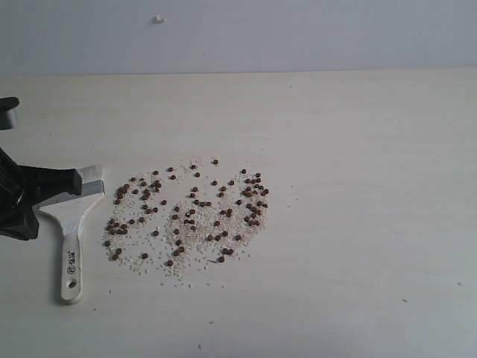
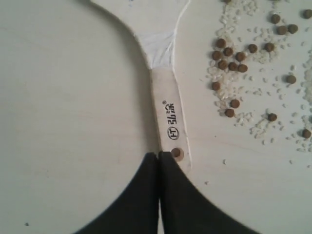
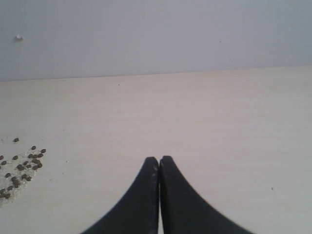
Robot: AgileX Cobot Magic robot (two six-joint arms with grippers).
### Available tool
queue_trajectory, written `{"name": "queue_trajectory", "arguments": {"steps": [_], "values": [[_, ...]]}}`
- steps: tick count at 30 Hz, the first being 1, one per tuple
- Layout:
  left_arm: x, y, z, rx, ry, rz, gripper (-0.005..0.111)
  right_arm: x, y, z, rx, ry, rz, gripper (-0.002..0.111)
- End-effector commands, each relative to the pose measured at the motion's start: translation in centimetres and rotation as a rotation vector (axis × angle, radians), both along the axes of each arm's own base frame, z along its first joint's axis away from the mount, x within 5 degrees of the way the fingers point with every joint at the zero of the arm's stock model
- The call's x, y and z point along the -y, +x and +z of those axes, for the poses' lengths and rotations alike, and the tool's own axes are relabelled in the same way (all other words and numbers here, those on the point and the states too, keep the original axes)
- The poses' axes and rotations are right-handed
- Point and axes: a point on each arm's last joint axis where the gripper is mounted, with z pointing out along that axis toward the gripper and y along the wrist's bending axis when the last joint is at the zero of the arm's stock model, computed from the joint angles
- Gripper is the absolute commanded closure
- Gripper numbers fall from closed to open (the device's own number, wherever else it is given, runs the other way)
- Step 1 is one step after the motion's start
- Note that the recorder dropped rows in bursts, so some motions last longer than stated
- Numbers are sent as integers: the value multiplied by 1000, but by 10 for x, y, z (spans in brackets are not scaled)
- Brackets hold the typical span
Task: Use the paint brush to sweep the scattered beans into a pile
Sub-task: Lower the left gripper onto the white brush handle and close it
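The paint brush [image 1: 71, 237] lies flat on the table left of the beans, its handle end with the hole toward the front and its silver band and bristles toward the back. The reddish-brown beans [image 1: 186, 212] are spread loosely over a wide patch of pale grit, with no heap among them. My left gripper [image 1: 77, 181] hovers over the brush, shut with nothing between its fingers. In the left wrist view the left gripper [image 2: 158, 155] has its tips by the hole in the brush handle [image 2: 168, 117], with beans [image 2: 229, 53] alongside. My right gripper [image 3: 159, 158] is shut and empty over bare table, well away from the beans [image 3: 29, 163].
The pale table [image 1: 358, 186] runs back to a grey wall [image 1: 298, 30]. A few dark specks lie at the front right of the table. The right arm does not show in the exterior view.
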Motion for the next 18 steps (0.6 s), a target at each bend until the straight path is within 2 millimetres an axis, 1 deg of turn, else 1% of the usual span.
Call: {"name": "queue_trajectory", "arguments": {"steps": [1, 4, 6, 9, 10, 11, 18], "values": [[0, -4, -6, -15, -22, 75, 106, 0, 0, 0, 10, -2, -6, 108], [2, -6, -14, -26, -46, 94, 93, 0, 0, 0, 10, -2, -6, 108], [4, -6, -19, -34, -73, 116, 75, 0, 0, 0, 10, -2, -6, 108], [6, -2, -23, -31, -80, 120, 44, 0, 0, 0, 10, 0, -6, 108], [7, -1, -25, -31, -79, 121, 39, 0, 0, 0, 10, 0, -6, 108], [7, 1, -28, -25, -80, 120, 36, 0, 0, 0, 10, 0, -6, 108], [13, 16, -51, 7, -92, 138, 38, 0, 0, 0, 10, 0, -6, 108]]}}
